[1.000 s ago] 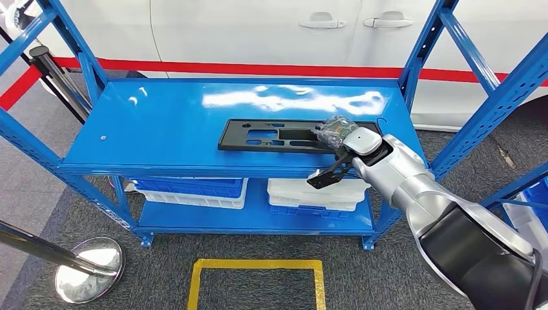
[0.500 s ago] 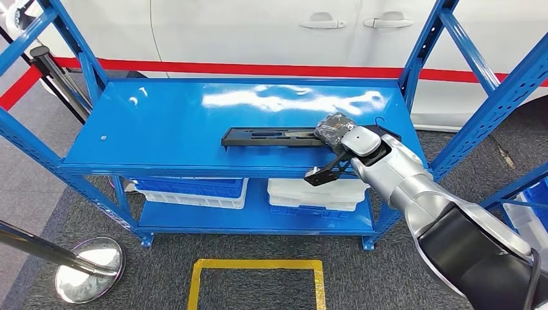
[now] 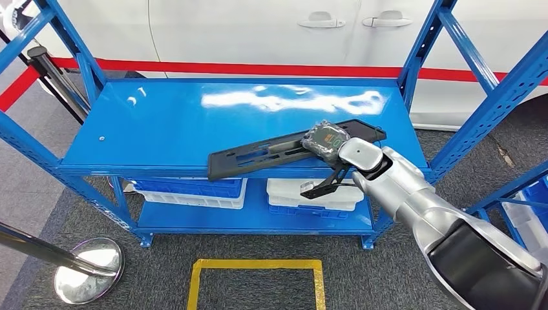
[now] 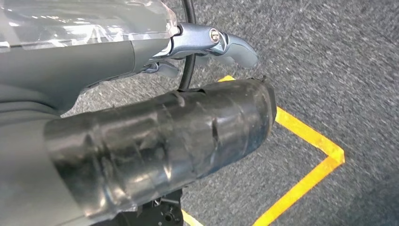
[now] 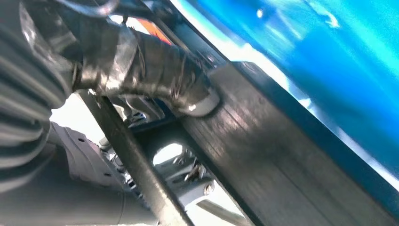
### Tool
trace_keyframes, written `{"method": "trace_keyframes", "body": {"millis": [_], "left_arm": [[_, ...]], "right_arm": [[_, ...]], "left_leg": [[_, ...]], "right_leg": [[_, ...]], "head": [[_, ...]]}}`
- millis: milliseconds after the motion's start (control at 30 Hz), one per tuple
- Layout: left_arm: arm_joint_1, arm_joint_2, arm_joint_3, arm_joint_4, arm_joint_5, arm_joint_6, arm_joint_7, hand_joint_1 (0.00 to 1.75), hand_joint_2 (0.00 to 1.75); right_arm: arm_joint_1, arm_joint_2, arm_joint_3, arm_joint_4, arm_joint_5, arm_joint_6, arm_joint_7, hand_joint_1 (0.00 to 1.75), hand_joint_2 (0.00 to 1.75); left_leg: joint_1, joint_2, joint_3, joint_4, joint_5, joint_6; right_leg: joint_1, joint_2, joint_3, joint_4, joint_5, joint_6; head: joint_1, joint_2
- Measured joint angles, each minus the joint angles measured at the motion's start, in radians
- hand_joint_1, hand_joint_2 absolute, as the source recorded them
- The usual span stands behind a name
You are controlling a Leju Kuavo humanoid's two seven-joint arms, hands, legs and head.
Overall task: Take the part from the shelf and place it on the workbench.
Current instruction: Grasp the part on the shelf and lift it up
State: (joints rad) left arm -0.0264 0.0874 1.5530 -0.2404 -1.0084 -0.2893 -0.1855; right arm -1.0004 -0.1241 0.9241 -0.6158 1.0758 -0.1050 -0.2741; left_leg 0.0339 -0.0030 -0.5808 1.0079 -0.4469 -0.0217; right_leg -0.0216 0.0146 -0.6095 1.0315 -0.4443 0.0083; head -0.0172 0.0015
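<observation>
The part [image 3: 258, 155] is a long black flat plate with cut-outs. My right hand [image 3: 326, 139] grips it a little right of its middle and holds it tilted above the blue shelf top [image 3: 161, 123], its left end reaching over the shelf's front edge. In the right wrist view the taped thumb [image 5: 155, 70] presses on the dark part [image 5: 263, 155], with the blue shelf surface [image 5: 329, 56] beyond. My left hand [image 4: 164, 132] hangs over the grey carpet with nothing in it, fingers apart.
A white car [image 3: 258, 32] stands behind the shelf. The lower shelf holds a blue bin [image 3: 190, 188] and a white bin [image 3: 316, 194]. Blue uprights [image 3: 478, 110] flank the shelf. A chrome stanchion base [image 3: 87, 268] and yellow floor tape [image 3: 255, 278] lie in front.
The part lay flat on the shelf, then tipped up on edge; now my right hand has lifted it and swung its left end toward the shelf's front edge.
</observation>
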Motion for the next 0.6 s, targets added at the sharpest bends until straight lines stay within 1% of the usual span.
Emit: {"method": "trace_keyframes", "body": {"millis": [100,200,300,400,533,600], "left_arm": [[0.003,0.0,0.0,-0.001,-0.005,0.018,-0.007,0.0,0.0],[0.008,-0.001,0.0,-0.001,0.02,-0.037,0.01,0.0,0.0],[0.011,-0.009,0.001,-0.001,0.052,-0.08,0.006,0.0,0.0],[0.009,-0.016,0.001,-0.001,0.059,-0.09,0.0,0.0,0.0],[0.01,-0.02,0.001,-0.001,0.064,-0.094,-0.002,0.0,1.75],[0.011,-0.021,0.001,-0.001,0.066,-0.091,-0.003,0.0,1.75]], "right_arm": [[0.037,-0.022,-0.002,-0.107,0.037,-0.034,0.001,1.75,1.75],[0.076,-0.056,-0.004,-0.272,0.08,-0.061,0.002,1.75,1.75],[0.103,-0.097,-0.004,-0.462,0.099,-0.047,0.013,1.75,1.75],[0.115,-0.123,-0.004,-0.588,0.102,-0.036,0.018,1.75,1.75],[0.126,-0.144,-0.004,-0.675,0.104,-0.039,0.016,1.75,1.75],[0.129,-0.151,-0.005,-0.701,0.104,-0.043,0.011,1.75,1.75]], "left_leg": [[0.0,-0.002,-0.001,0.0,0.0,0.0],[0.0,-0.003,-0.002,0.0,0.0,0.0],[0.0,-0.002,-0.002,0.0,-0.001,0.0],[0.0,-0.002,-0.002,0.0,-0.001,0.0],[0.0,-0.003,-0.002,0.0,-0.001,0.0],[0.0,-0.003,-0.002,0.0,-0.001,0.0]], "right_leg": [[0.001,-0.002,0.0,0.0,-0.001,0.001],[0.001,-0.002,0.0,0.0,-0.001,0.001],[0.0,-0.002,-0.001,0.0,-0.001,0.001],[0.0,-0.002,-0.001,-0.001,-0.001,0.001],[0.0,-0.002,0.0,-0.001,-0.001,0.001],[0.0,-0.002,0.0,-0.001,-0.001,0.001]], "head": [[0.0,0.0],[0.0,0.0],[0.0,0.0],[0.0,0.0],[0.0,0.0],[0.0,0.0]]}}
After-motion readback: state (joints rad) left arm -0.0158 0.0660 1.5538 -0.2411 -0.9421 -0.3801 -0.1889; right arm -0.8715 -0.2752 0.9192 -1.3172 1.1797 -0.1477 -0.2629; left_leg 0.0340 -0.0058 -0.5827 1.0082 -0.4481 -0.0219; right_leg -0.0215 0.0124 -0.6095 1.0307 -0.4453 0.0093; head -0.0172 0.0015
